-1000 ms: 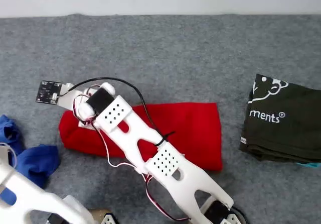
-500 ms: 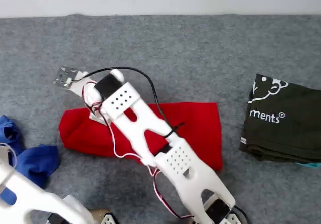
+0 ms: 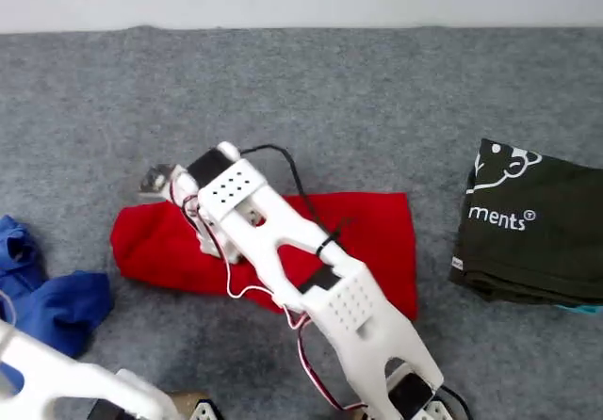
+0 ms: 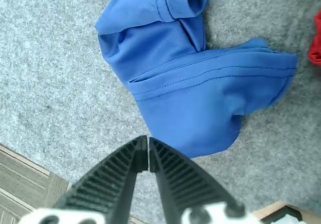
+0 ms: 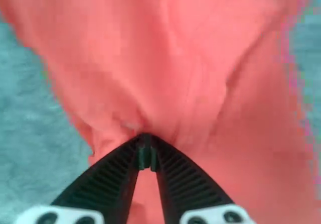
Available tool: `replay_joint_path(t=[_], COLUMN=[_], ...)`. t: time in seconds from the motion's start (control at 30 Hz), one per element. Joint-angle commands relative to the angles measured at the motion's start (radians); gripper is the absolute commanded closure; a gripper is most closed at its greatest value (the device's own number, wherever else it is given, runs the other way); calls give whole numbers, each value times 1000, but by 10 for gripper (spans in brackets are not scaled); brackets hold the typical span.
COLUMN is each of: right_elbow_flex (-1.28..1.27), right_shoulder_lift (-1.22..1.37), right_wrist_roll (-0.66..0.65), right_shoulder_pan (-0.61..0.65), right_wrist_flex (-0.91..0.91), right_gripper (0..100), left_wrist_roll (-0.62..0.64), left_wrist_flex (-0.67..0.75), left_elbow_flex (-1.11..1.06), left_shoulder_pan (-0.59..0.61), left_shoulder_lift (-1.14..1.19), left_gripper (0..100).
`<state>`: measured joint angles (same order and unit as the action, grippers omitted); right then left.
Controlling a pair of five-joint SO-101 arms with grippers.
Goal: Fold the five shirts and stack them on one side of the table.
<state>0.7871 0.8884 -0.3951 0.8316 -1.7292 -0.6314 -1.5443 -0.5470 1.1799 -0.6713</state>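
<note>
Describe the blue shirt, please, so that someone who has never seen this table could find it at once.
On the grey table, look to the left edge in the high view, beyond the red shirt. The blue shirt lies there, the only one crumpled; the red one and the dark shirt at the right are folded.

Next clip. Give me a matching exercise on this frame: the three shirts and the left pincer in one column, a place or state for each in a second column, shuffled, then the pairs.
Column one:
1. red shirt
2. blue shirt
3. dark shirt
4. left pincer

Column two:
A. crumpled, not folded
B. folded, at the high view's right edge
C. shut, holding nothing
D. lying partly under the right arm

Pairs: 1-D, 2-A, 3-B, 4-C
</note>
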Motion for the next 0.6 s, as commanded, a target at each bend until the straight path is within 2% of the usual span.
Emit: replay_joint_path(t=[0.0,0.1,0.3,0.57], right_elbow_flex=[8,8,8,8], right_shoulder_lift=[22,22,-54,-213], right_wrist_roll=[9,46,54,48], right_shoulder_pan=[70,137,193,108], right_wrist_flex=[-19,-62,-65,-31], right_gripper=[987,988,988,985], left_wrist_roll=[-6,-8,-8,-8], left_wrist_flex=[-9,-9,-5,-3], left_elbow_flex=[39,44,44,39], left_shoulder_pan=[6,8,8,-2], left_shoulder_lift=[-31,-31,-31,-29], left_gripper=[985,985,985,985])
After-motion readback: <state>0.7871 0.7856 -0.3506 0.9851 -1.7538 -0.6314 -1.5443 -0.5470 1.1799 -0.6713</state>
